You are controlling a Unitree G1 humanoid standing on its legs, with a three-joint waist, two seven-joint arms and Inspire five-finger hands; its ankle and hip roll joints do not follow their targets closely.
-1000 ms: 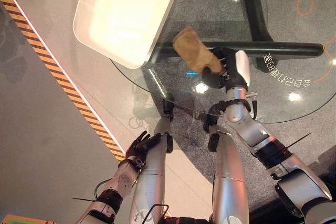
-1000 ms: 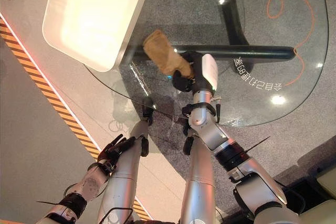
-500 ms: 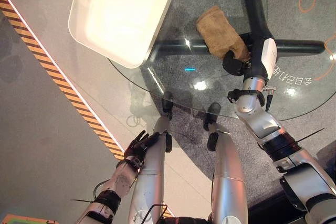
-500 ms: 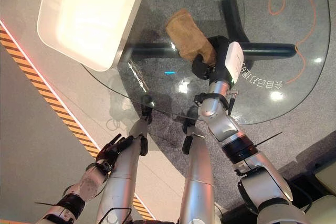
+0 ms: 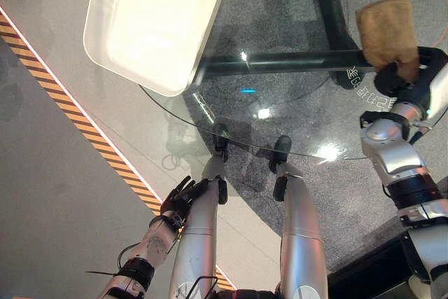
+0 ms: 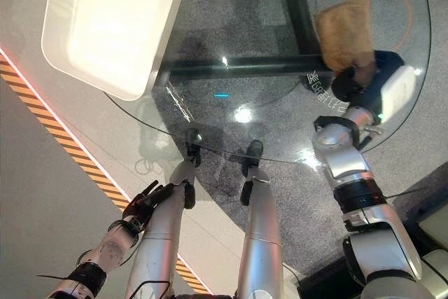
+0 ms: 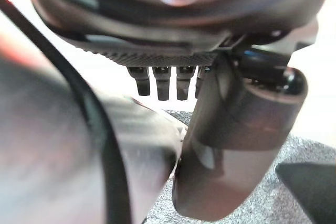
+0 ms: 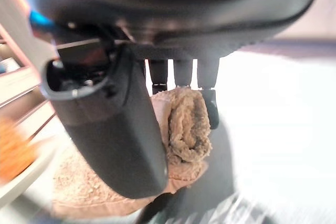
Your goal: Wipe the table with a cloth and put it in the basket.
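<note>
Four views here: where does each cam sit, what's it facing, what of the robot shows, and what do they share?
Left eye view: on the head, looking down at the glass table; left hand hangs low beside it, right hand holds the cloth.
Right eye view: same scene, slightly offset; white basket at the table's left.
Left wrist view: along the left hand, fingers relaxed, toward the floor.
Right wrist view: along the right hand, curled on the cloth.
Shared by all but the left wrist view: cloth, right hand.
</note>
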